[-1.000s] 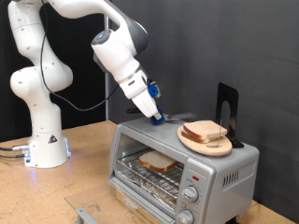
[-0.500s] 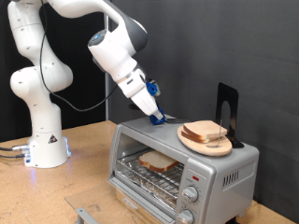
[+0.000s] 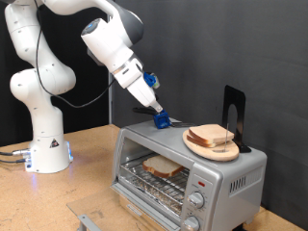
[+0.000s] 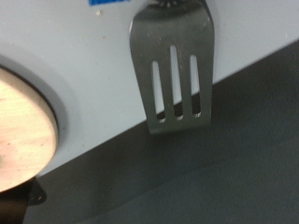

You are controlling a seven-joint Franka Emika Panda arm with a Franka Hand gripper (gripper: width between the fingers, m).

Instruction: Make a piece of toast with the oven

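We see a lab: black curtain backdrop [image 3: 250, 48], white robot arm [image 3: 38, 77] bolted onto a plain wooden bench [image 3: 58, 197].

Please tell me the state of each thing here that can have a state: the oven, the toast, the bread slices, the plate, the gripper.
oven: door open
piece of toast: inside, lying on the rack
bread slices: stacked on the plate
wooden plate: on the oven top
spatula: slotted blade over the oven top
gripper: above the oven top
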